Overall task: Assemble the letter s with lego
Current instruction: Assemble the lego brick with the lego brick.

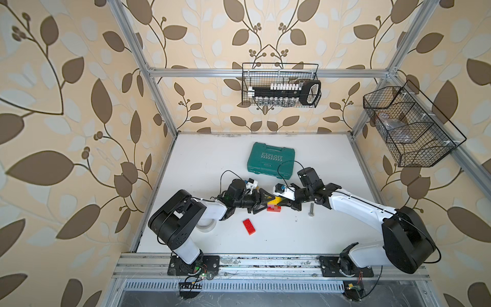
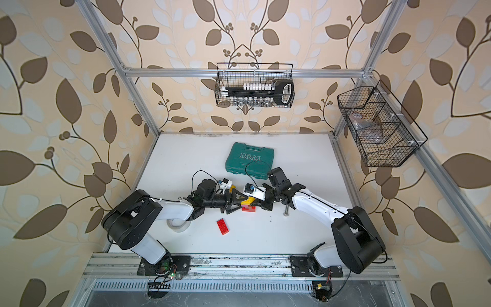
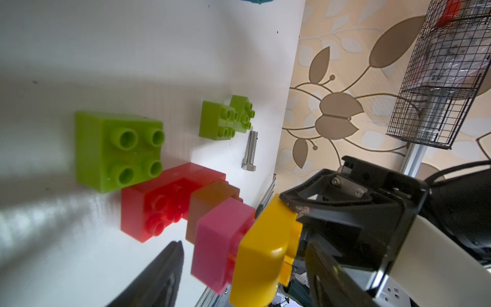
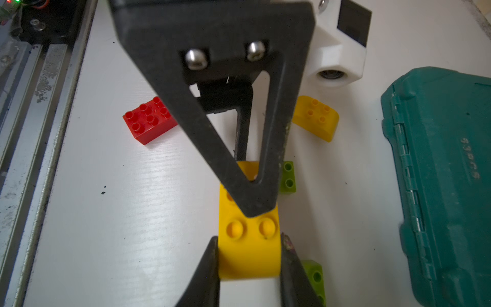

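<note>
Yellow brick (image 4: pixel 248 255) atop the stack (image 3: pixel 210 204) is pinched by the right gripper (image 4: pixel 249 248). Left gripper (image 1: pixel 269 202) jaws stand spread beside the stack

Over the brick stack (image 1: pixel 273 209) the left gripper (image 1: pixel 269 201) and the right gripper (image 4: pixel 249 239) meet nose to nose, so nothing passes between them. On the far side the way is closed by green bricks (image 3: pixel 119 148) (three are visible), a spare yellow brick (image 2: pixel 232 188) and the green tool case (image 1: pixel 272 160). A bolt (image 1: pixel 310 210) lies just beside the right arm (image 1: pixel 353 204). Toward the near edge the table (image 1: pixel 279 239) is bare, except one loose red brick (image 1: pixel 249 226) and a white tape roll by the left arm; the far left corner is bare too.
</note>
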You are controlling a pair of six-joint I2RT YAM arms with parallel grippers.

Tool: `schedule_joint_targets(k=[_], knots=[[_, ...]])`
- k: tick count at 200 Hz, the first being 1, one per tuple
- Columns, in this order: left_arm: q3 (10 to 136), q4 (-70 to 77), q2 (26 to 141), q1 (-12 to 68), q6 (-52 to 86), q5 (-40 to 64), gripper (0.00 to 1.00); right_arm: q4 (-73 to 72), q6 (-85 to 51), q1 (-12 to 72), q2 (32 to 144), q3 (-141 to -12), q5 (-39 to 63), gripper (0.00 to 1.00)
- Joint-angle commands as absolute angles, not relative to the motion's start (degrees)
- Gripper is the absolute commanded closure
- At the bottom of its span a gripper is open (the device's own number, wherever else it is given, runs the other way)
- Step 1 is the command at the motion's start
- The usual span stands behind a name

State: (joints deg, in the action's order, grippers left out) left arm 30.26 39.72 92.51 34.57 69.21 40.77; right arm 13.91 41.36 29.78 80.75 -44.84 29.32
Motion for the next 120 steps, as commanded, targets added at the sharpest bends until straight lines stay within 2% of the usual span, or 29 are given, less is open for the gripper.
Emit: schedule_joint_targets(k=[1, 120], knots=[[30.7, 40.5, 91.6, 35.0, 68.2, 42.2, 0.27, 15.1, 40.8, 30.1, 81.7, -44.4, 28.4, 0.95], [31.3, 38.2, 90.1, 35.0, 67.1, 41.7, 0.33, 15.5, 40.9, 30.1, 81.9, -44.6, 27.8, 0.95]])
